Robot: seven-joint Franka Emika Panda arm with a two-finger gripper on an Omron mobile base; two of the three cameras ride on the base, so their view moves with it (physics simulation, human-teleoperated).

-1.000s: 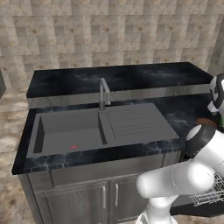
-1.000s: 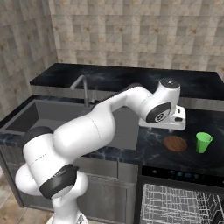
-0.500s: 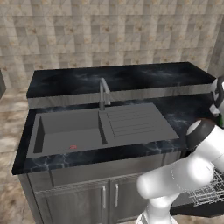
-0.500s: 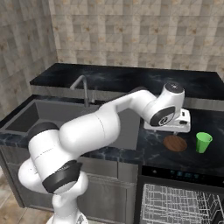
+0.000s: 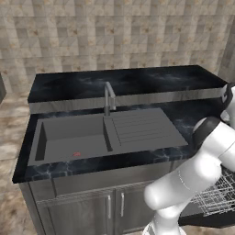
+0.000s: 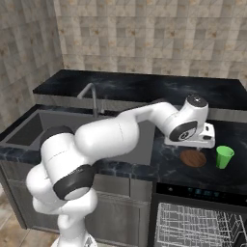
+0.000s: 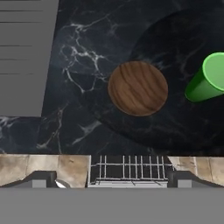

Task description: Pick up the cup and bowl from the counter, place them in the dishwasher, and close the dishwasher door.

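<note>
Arm has swung right along bench (image 6: 231, 132); hand now above bowl (image 6: 193, 157). Bowl on bench, cup (image 6: 224, 157) just right of it, apart. Fingers' state: cannot tell. Dishwasher (image 6: 198, 219) open, rack out. Judgement: descent for bowl next.

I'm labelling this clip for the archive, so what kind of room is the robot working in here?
A kitchen, rendered in simulation. A grey sink with a faucet sits in a black marbled counter against a tiled wall, and an open dishwasher with a wire rack stands below the bowl and cup.
</note>
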